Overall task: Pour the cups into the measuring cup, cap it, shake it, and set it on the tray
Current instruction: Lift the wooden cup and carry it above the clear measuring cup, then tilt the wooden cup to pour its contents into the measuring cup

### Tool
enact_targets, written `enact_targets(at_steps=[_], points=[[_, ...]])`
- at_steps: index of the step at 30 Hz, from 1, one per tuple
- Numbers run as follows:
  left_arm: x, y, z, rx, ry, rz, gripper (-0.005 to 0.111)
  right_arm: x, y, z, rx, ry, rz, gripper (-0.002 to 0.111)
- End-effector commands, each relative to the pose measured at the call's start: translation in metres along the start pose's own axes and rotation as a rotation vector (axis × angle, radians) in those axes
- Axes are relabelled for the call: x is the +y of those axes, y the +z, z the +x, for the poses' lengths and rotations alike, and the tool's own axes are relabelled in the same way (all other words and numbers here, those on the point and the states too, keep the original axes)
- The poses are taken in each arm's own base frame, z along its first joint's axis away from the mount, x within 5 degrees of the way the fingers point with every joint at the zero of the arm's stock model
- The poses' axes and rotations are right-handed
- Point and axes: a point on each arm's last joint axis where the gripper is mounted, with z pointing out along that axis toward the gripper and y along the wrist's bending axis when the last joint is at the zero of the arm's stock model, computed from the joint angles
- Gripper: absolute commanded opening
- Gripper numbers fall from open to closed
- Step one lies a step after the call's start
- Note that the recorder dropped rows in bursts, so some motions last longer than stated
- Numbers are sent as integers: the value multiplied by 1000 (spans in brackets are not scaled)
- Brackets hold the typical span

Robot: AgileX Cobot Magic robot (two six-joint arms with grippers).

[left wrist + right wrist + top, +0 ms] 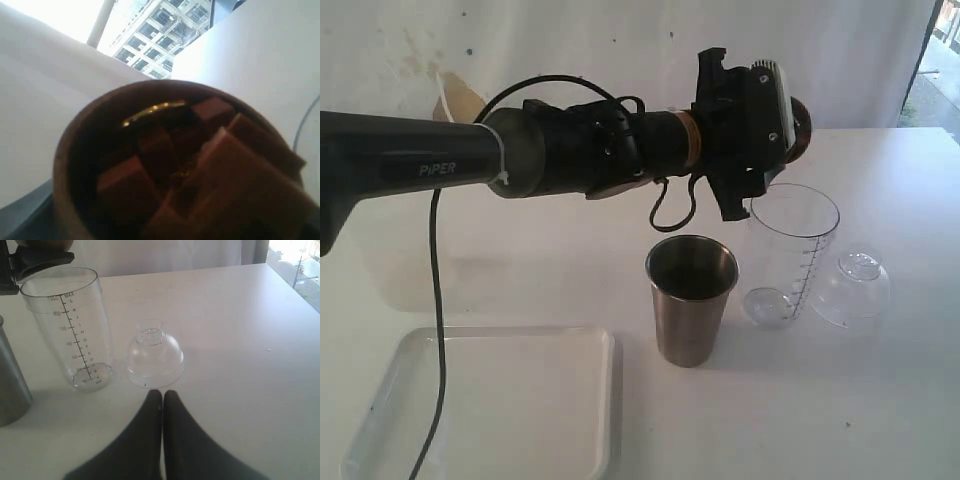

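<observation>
- Overhead, the left gripper (775,130) hangs in the air on its long black arm and is clamped around the small wooden cup (803,128), its jaws spread wide to take it.
- The left wrist view looks into the cup's mouth, where brown blocks (130,180) lie heaped.
- The held cup is just above the far rim of the clear measuring cup (793,250), which stands upright and uncapped right of centre on the table (880,400).
- The clear dome cap (850,288) sits on the table just right of the measuring cup, apart from it.
- The steel tumbler (690,298) stands upright near the measuring cup, on its left; I cannot tell what it holds.
- The white tray (520,400) lies flat at the near left corner, well apart from the cups, with a black cable (440,340) hanging across it.
- The right gripper (162,396) hovers well above the table on the near side of the dome cap, its two dark fingers pressed together with nothing between them.
- The tabletop is plain white and matte, with soft shadows under each vessel.
- A white wall (570,50) with faint brownish stains backs the table, and a window (935,60) at the far right lets in daylight.
</observation>
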Motion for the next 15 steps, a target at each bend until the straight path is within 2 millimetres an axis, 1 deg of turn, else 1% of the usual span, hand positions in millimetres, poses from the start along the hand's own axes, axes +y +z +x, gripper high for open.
enact_targets(at_steps=[1, 4, 12, 15], points=[[5, -1, -10, -73, 34, -29, 0, 0, 0, 2, 1, 1, 4, 0], [6, -1, -11, -83, 87, -35, 0, 0, 0, 2, 1, 1, 4, 0], [6, -1, -11, -77, 399, -48, 0, 0, 0, 2, 1, 1, 4, 0], [6, -1, -11, -76, 445, -50, 0, 0, 0, 2, 1, 1, 4, 0]])
